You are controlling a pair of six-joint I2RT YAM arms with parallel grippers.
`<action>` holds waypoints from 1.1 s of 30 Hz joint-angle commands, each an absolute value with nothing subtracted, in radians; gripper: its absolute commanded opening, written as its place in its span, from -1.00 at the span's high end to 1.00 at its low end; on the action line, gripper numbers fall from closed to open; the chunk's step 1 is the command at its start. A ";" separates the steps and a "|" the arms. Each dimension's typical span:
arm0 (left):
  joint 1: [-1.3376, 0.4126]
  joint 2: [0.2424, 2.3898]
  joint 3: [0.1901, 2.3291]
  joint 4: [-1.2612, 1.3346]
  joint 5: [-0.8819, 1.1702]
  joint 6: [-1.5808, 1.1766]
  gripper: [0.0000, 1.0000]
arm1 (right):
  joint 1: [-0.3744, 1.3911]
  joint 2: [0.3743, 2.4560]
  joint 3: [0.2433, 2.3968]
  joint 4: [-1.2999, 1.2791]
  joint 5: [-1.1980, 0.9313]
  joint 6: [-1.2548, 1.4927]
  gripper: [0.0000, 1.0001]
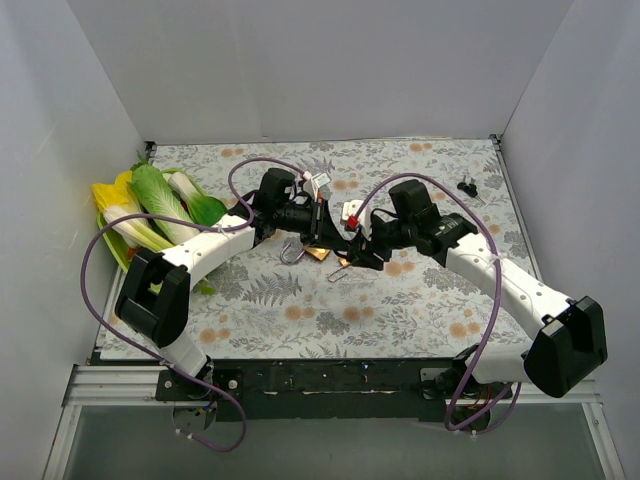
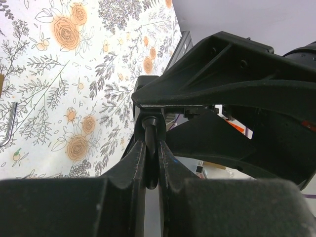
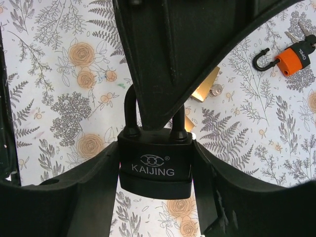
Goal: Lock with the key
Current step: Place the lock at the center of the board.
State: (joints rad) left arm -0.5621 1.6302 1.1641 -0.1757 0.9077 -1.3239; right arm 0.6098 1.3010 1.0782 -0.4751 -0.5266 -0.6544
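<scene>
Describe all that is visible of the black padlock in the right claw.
The padlock is matt black, seemingly metal, with "KAIJING" and a logo in pale print on its body. Both shackle legs enter the body; the shackle's top is hidden behind a black part. The right claw grips its two sides, shackle up in the wrist view.

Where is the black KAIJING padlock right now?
Right wrist view, centre: the black padlock sits clamped in the right tool, over the floral mat; an orange padlock lies at upper right.
</scene>
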 commanded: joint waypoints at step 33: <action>-0.356 1.471 1.181 -0.195 0.534 -1.126 -0.96 | -0.063 2.146 1.765 -0.468 -0.232 -0.209 0.97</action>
State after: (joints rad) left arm -0.3550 1.5105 1.1755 -0.1741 0.5301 -1.1576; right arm -0.0322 2.1132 1.6436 -0.5003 -0.2279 -0.2520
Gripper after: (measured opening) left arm 0.981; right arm 0.613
